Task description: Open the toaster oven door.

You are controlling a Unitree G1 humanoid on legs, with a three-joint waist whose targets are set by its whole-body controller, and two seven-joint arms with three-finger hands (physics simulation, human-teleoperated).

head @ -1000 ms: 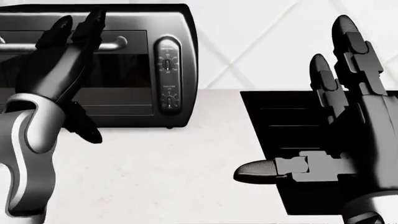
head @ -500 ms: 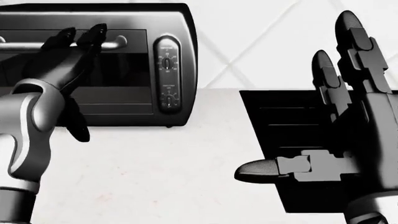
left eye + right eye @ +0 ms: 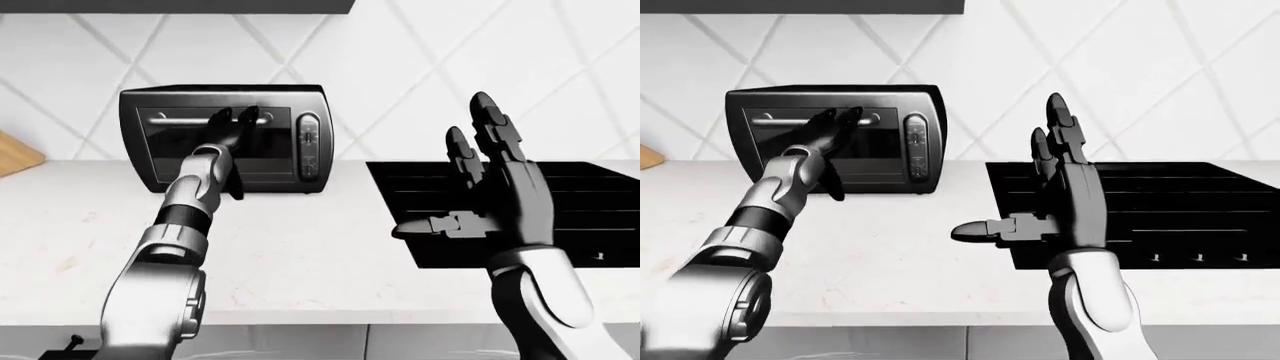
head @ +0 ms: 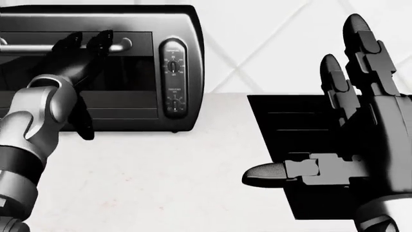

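So the left hand (image 4: 82,53) reaches onto the toaster oven (image 3: 222,139) handle (image 4: 119,46), grip unclear, probably to pull; right hand (image 4: 351,140) hovers splayed, holding nothing.

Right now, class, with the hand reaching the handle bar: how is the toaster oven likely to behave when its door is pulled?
The toaster oven stands loose on the counter, so it may slide toward the robot instead of the door swinging. The smooth handle bar looks slippery under the left hand, whose fingers are not closed round it. The right hand hangs open, not bracing it.
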